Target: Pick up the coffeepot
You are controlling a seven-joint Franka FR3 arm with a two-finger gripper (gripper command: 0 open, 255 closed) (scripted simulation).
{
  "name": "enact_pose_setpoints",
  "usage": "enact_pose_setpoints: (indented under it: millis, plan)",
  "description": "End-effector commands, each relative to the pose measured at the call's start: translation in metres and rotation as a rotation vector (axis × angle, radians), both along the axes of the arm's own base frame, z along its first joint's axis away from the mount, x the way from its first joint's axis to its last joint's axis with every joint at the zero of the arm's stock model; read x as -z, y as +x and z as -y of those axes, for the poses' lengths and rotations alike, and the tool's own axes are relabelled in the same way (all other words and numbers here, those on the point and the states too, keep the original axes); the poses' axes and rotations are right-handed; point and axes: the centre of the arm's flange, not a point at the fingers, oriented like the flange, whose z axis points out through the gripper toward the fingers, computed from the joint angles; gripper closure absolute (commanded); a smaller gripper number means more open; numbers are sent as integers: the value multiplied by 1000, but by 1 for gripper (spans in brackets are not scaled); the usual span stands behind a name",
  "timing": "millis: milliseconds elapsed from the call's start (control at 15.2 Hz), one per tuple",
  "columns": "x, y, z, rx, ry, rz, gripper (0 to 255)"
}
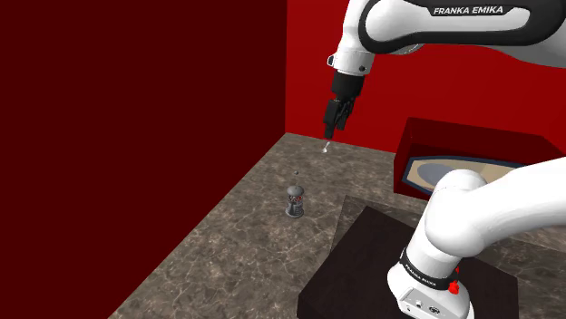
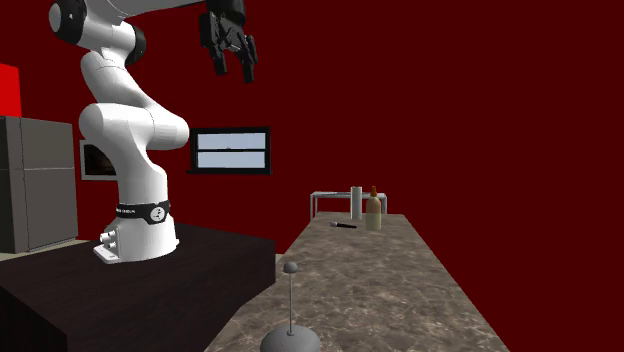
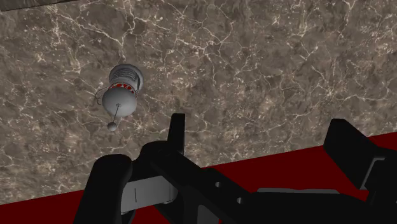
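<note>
Nearest in the shoulder view, the dark stand (image 1: 408,272) sits on the marbled counter (image 1: 227,245) at that view's lower right. Further out, the coffeepot (image 1: 295,201) stands upright on open counter, well clear of any other item.

The gripper (image 1: 330,131) hangs high above the counter, on the shoulder camera's side of the pot and away from the far red wall. In the wrist view its fingers (image 3: 177,130) are spread and grasp nothing.

The pot is small and grey, with a rounded body, a red-and-white band (image 3: 124,84) and a thin stem ending in a knob (image 3: 112,126).

Assessment: likely light and rigid. The smooth curved shell may slip, and the stem looks too slender to carry load. Grip across the body near the band, not by the knob.
</note>
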Motion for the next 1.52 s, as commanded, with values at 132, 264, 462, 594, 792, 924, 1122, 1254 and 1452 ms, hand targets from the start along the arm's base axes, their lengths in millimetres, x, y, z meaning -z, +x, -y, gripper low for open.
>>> enact_pose_setpoints:
  millis: [132, 264, 462, 594, 792, 924, 1122, 1254, 1452]
  plan:
    - [24, 7, -1, 23, -18, 14, 0]
    - [49, 14, -2, 47, -35, 27, 0]
    - [85, 26, -1, 82, -62, 48, 0]
    - [109, 34, 0, 106, -80, 61, 0]
    - [145, 47, 2, 141, -106, 82, 0]
    - [169, 55, 5, 164, -124, 95, 0]
    - [204, 69, 10, 199, -151, 116, 0]
    - [227, 78, 14, 223, -168, 129, 0]
    - [262, 93, 21, 258, -195, 150, 0]
